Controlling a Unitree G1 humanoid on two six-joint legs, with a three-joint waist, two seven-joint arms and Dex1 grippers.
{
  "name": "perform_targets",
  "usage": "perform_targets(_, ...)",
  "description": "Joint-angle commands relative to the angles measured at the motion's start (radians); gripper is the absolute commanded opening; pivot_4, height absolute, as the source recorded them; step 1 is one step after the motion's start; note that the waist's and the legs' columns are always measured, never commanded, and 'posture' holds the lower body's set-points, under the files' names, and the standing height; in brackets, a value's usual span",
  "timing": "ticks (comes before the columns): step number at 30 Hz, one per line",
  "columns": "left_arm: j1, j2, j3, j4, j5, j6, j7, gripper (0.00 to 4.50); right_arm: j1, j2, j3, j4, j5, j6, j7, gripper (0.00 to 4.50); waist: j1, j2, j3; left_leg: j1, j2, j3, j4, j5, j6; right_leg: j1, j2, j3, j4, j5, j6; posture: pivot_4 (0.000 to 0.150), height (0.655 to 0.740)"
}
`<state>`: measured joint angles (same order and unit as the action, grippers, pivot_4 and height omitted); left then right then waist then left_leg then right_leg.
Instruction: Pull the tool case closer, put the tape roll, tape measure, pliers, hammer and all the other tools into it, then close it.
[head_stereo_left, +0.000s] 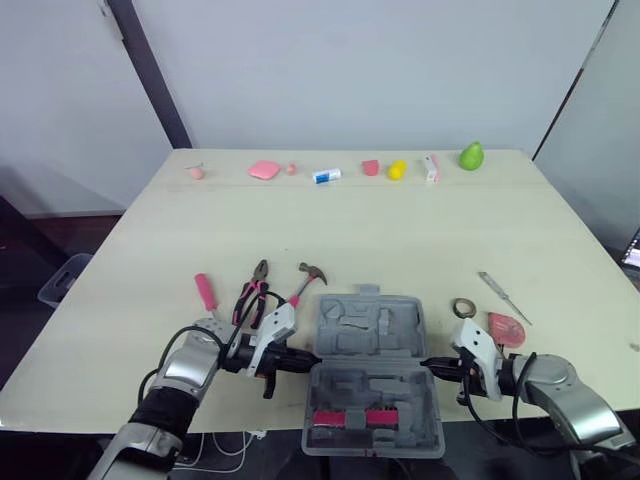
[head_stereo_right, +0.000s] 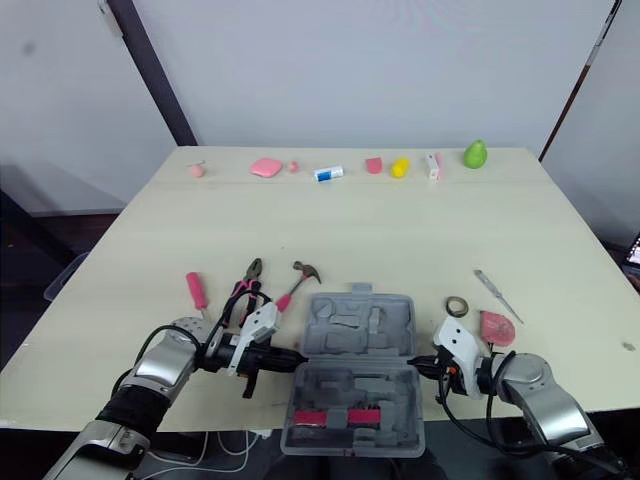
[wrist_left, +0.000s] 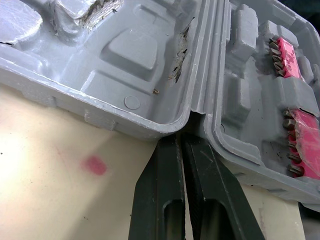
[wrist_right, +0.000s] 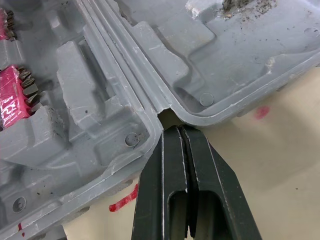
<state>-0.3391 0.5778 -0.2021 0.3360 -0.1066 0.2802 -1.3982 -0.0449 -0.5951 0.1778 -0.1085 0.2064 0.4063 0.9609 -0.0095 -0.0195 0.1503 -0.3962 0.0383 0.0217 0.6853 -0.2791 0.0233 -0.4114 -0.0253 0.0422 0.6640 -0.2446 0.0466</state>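
Observation:
The grey tool case (head_stereo_left: 372, 345) lies open at the table's front edge, its near half holding red bit strips (head_stereo_left: 350, 417). My left gripper (head_stereo_left: 312, 362) is shut, its tips in the hinge notch (wrist_left: 192, 117) on the case's left side. My right gripper (head_stereo_left: 428, 365) is shut too, tips at the right hinge notch (wrist_right: 165, 116). Left of the case lie the pliers (head_stereo_left: 252, 290), the hammer (head_stereo_left: 305, 280) and a pink-handled tool (head_stereo_left: 205, 291). To the right are the tape roll (head_stereo_left: 463, 307), a pink tape measure (head_stereo_left: 506, 328) and a slim metal tool (head_stereo_left: 503, 297).
Along the far edge sits a row of small items: a peach-coloured ball (head_stereo_left: 196, 172), a pink pad (head_stereo_left: 264, 170), a white tube (head_stereo_left: 326, 176), a red cup (head_stereo_left: 370, 167), a yellow piece (head_stereo_left: 397, 169), a white box (head_stereo_left: 431, 168), a green pear (head_stereo_left: 471, 156).

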Motion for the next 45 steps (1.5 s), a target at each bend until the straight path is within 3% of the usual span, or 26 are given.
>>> perform_targets(1,0.029,-0.023,-0.052,-0.024,-0.005,0.023,0.002,0.18,0.010,-0.011,-0.021,-0.036,0.029,-0.006,0.012,0.00,0.000,0.001,-0.001,0.000,0.000,0.000,0.000,0.000,0.000,0.000,0.000,0.000,0.000,0.000,0.000,0.150,0.7400)
perform_targets(32,0.074,0.014,-0.057,-0.083,-0.036,0.054,-0.013,0.18,0.009,-0.014,-0.010,-0.038,0.040,-0.007,0.004,0.00,-0.002,0.002,-0.001,0.000,0.000,0.000,0.000,0.000,0.000,0.000,0.000,0.000,-0.001,0.000,0.000,0.150,0.7400)
perform_targets(45,0.046,-0.002,-0.029,-0.031,-0.032,0.031,0.050,0.18,0.009,-0.006,0.000,-0.043,0.046,0.006,0.002,0.00,-0.001,0.002,-0.001,0.000,0.000,0.000,0.000,0.000,0.000,0.000,0.000,0.000,0.000,0.000,0.000,0.150,0.7400)
